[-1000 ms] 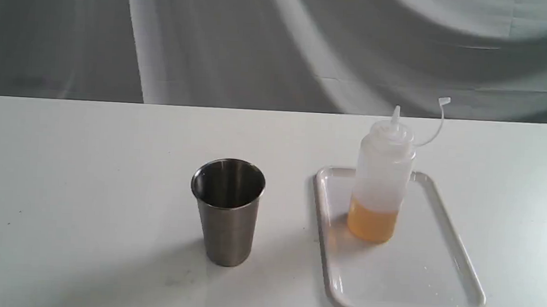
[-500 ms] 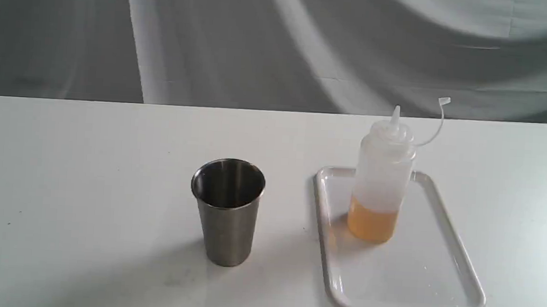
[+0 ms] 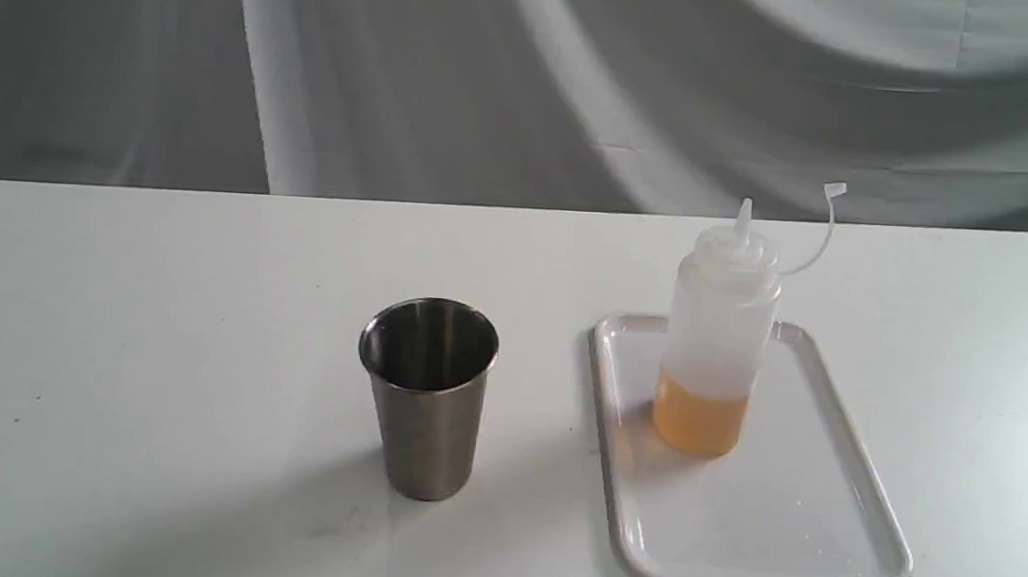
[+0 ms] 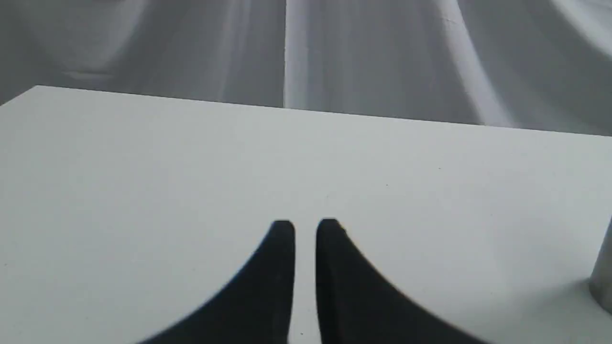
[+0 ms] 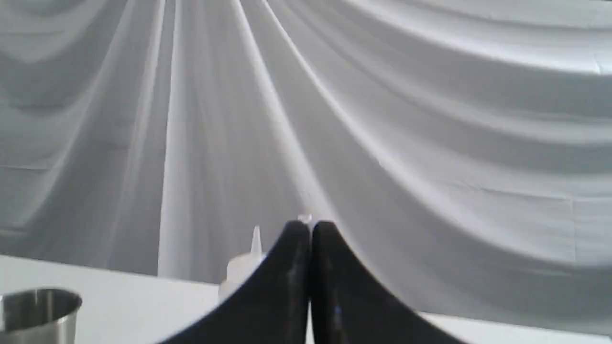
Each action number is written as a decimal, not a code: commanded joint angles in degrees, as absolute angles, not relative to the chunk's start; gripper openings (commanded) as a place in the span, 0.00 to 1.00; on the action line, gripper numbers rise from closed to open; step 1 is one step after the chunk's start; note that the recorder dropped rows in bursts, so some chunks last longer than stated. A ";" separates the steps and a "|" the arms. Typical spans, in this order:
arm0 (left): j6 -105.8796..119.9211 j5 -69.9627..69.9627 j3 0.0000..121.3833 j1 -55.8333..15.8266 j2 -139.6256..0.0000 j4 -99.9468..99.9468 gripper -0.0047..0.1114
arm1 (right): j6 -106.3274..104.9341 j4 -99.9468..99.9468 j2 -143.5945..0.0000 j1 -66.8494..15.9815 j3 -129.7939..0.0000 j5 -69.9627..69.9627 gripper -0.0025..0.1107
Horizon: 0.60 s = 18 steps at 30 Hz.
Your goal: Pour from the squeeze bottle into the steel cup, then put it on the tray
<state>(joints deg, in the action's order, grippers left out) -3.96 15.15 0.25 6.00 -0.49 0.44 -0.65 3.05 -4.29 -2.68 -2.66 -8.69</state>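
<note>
Three task things share the white table (image 3: 162,347) in the exterior view. The squeeze bottle (image 3: 718,337) stands upright on the far half of the tray (image 3: 859,488), with amber liquid filling roughly its lowest third. Its tethered cap (image 3: 835,190) hangs off the nozzle on a thin strap. The steel cup (image 3: 427,399) stands upright on the bare table left of the tray, well apart from it. The cup's dark interior does not reveal whether it holds anything.

Both grippers show only in their own wrist views. The left gripper (image 4: 306,227) hangs over bare table with a narrow slit between its black fingers, grasping nothing. Only a sliver of the steel cup (image 4: 603,277) appears there, cut off by the frame edge.

The right gripper (image 5: 311,227) has its fingers pressed together, empty. They cover most of the squeeze bottle (image 5: 239,272), leaving just the nozzle and one shoulder visible. The steel cup (image 5: 40,310) is cropped to its rim and upper wall. The tray is hidden in both wrist views. Grey draped cloth (image 3: 491,82) fills the background.
</note>
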 commanded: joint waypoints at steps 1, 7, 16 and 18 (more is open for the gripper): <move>-4.09 15.22 0.00 5.74 -0.58 0.67 0.11 | 1.74 4.68 -1.68 -2.73 0.00 -7.90 0.02; -4.09 15.22 0.00 5.74 -0.58 0.67 0.11 | 0.00 3.83 0.00 -2.73 0.00 5.07 0.02; -4.09 15.22 0.00 5.74 -0.58 0.67 0.11 | 0.00 4.61 0.00 -2.73 0.00 18.81 0.02; -4.09 15.22 0.00 5.74 -0.58 0.67 0.11 | 0.00 5.40 0.00 -2.73 0.00 18.81 0.02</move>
<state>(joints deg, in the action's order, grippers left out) -3.96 15.15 0.25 6.00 -0.49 0.44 0.38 4.16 -0.29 -2.68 -0.16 18.49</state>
